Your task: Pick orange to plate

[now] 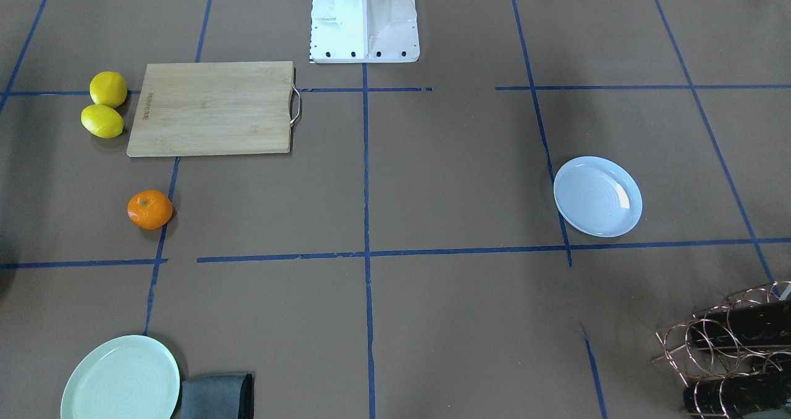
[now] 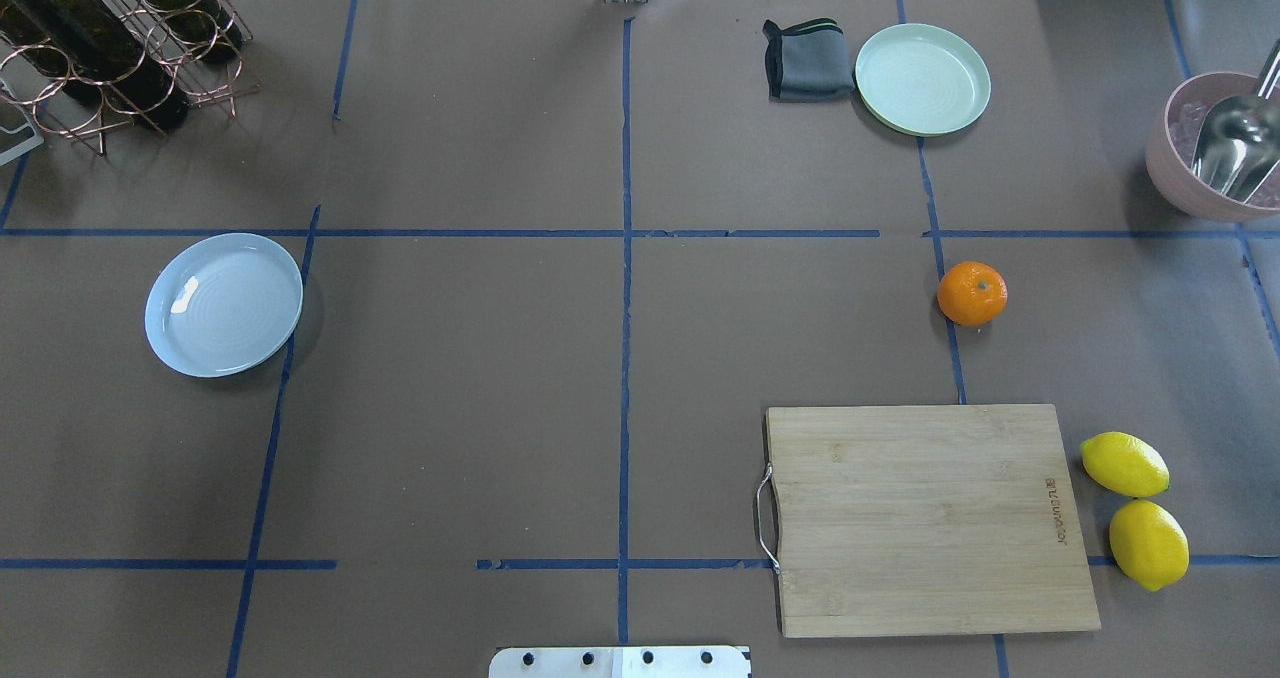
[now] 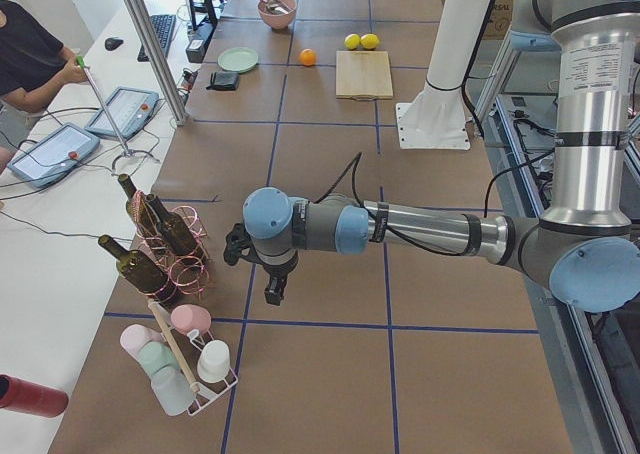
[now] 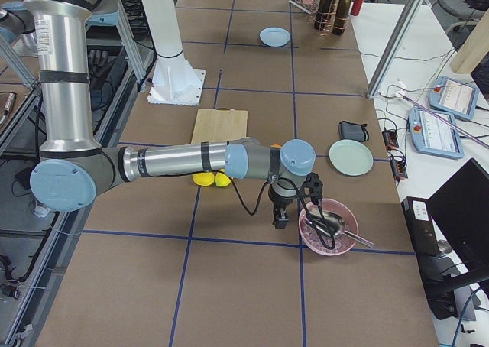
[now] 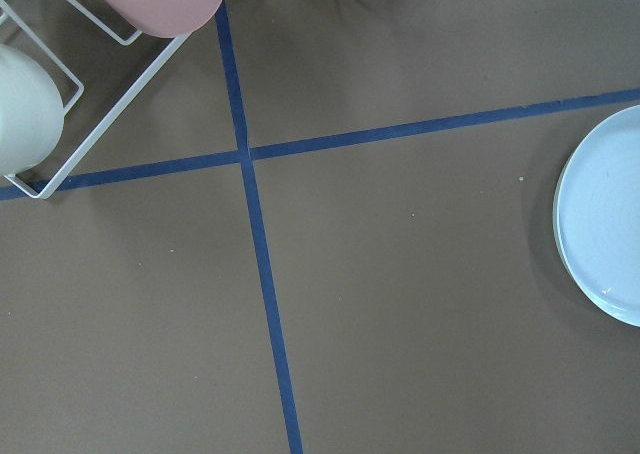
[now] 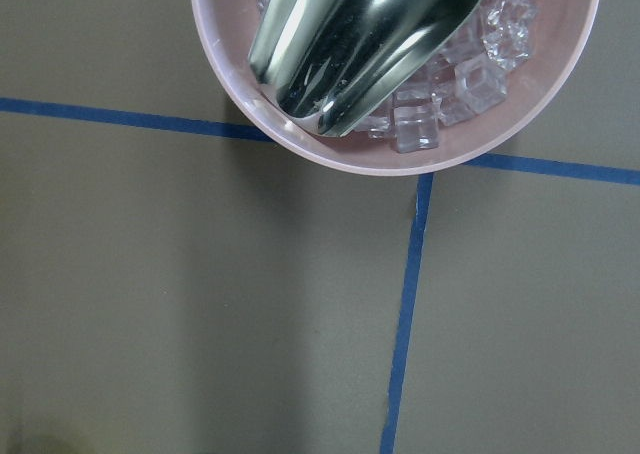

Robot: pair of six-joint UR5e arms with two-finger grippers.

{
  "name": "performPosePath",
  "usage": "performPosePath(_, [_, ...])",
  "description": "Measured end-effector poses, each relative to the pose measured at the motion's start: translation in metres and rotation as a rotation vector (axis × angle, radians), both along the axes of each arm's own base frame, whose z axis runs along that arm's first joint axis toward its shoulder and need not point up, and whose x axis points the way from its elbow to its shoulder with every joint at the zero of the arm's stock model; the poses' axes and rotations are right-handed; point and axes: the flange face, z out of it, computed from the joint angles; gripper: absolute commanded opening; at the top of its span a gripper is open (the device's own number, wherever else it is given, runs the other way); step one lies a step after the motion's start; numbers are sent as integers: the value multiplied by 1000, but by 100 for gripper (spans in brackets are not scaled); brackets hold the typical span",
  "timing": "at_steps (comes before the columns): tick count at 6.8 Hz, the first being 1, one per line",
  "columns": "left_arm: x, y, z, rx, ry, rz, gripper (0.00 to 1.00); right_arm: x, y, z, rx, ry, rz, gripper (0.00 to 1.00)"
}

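I am holding my left arm [image 3: 430, 229] stretched out level, and its wrist is pointing my left gripper [image 3: 273, 294] straight down. My right arm [image 4: 176, 162] is reaching out the same way, with my right gripper [image 4: 280, 222] hanging downward beneath its wrist. I cannot tell whether either gripper's jaws are parted.

Seen from overhead, bare table [image 2: 450, 378] stretches from the orange [image 2: 972, 293] toward 9 o'clock as far as the plate [image 2: 224, 304]. Near the orange, a cutting board [image 2: 925, 518] lies at 6 o'clock, a mint-green plate [image 2: 922, 79] at 12 and a pink bowl [image 2: 1172, 176] at 2. A bottle rack [image 2: 120, 53] stands at the plate's 11.
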Motion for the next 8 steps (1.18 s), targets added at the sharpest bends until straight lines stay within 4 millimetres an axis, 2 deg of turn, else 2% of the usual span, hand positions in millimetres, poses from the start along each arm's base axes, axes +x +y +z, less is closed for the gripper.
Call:
performPosePath(2, [-5, -11, -15, 21, -41, -13, 100, 0, -2, 5, 3, -1, 0, 100])
performPosePath(4, [-5, -16, -23, 49, -60, -13, 100, -1, -8, -8, 28, -4, 1, 100])
performPosePath(6, [-5, -10, -19, 102, -56, -8, 100, -1, -15, -16, 59, -5, 0, 100])
performPosePath(7, [-2, -6, -21, 130, -34, -3, 100, -1, -15, -13, 87, -7, 0, 100])
performPosePath(8, [10, -5, -24, 140, 5, 15, 100, -1, -15, -8, 109, -9, 1, 100])
